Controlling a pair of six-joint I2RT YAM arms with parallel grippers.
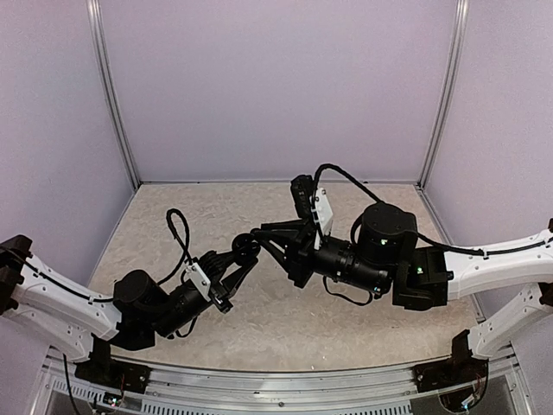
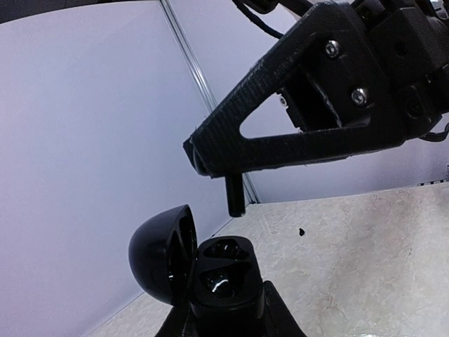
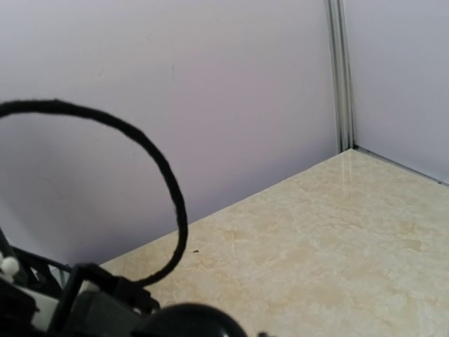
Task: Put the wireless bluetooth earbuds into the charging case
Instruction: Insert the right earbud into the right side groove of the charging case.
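From above, the charging case (image 1: pixel 248 250) is seen held off the worktop (image 1: pixel 346 328) at the tip of the left tool (image 1: pixel 235 264). The right tool (image 1: pixel 262 237) is set close against it from the other side.

In the left wrist view, the case is clamped in the closed left tool with its lid (image 2: pixel 163 254) swung open. The upper well (image 2: pixel 226 247) appears empty; whether the lower well is filled cannot be told. The right tool is almost closed on an earbud (image 2: pixel 235 196), which is pinched at its tip just above the case and not yet seated. At least this insertion is judged to be left.

In the right wrist view, a cable (image 3: pixel 168 182), black gripper hardware, the wall and the worktop are shown; the tool's own fingers are not seen.
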